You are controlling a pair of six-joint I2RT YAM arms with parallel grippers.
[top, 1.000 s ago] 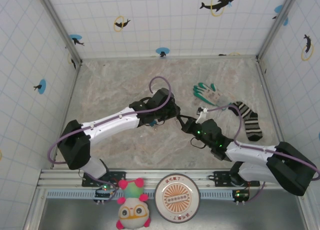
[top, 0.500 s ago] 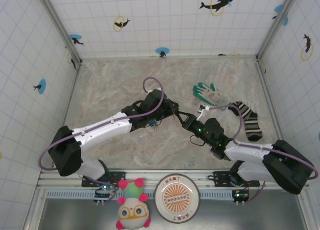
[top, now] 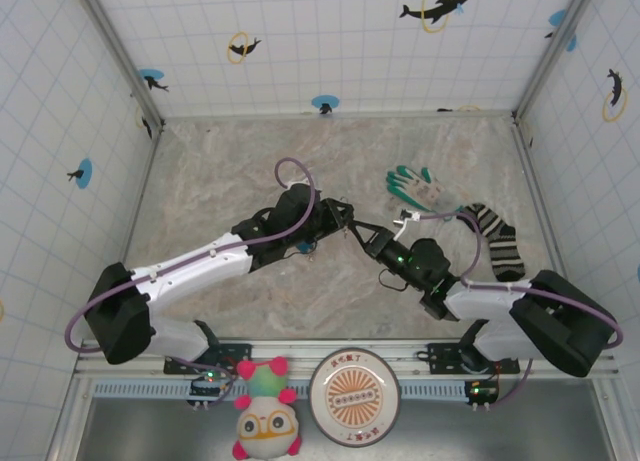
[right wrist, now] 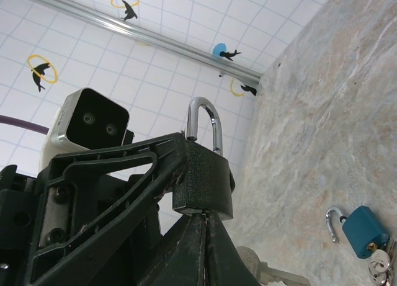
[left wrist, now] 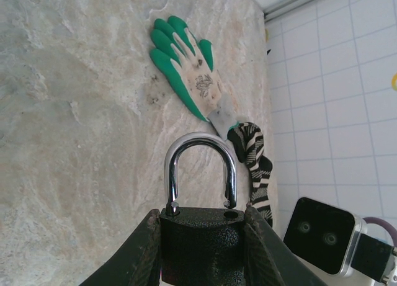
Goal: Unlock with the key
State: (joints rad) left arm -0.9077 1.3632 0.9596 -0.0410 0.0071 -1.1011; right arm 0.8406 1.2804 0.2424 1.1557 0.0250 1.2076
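**A:** What was on the marble bench (top: 220, 171)?

**B:** Both arms met near its middle. Past them lay a green-and-white glove (top: 414, 188), with a striped sock (top: 497, 243) just beside its cuff.

**A:** And the hands?

**B:** The left hand (top: 344, 224) clamped a black padlock (left wrist: 201, 242) by its body, with the silver shackle (left wrist: 200, 143) popped up. The right hand (right wrist: 203, 219) was pinched tight, its tips against the lock's underside.

**A:** Where was the key?

**B:** Hidden. Whether it sat between those tips, I couldn't tell, and the keyhole was covered too.

**A:** Anything smaller?

**B:** A blue padlock (right wrist: 363, 230) lay on the bench. Pale keys (right wrist: 379, 262) beside it were cut off at the corner.
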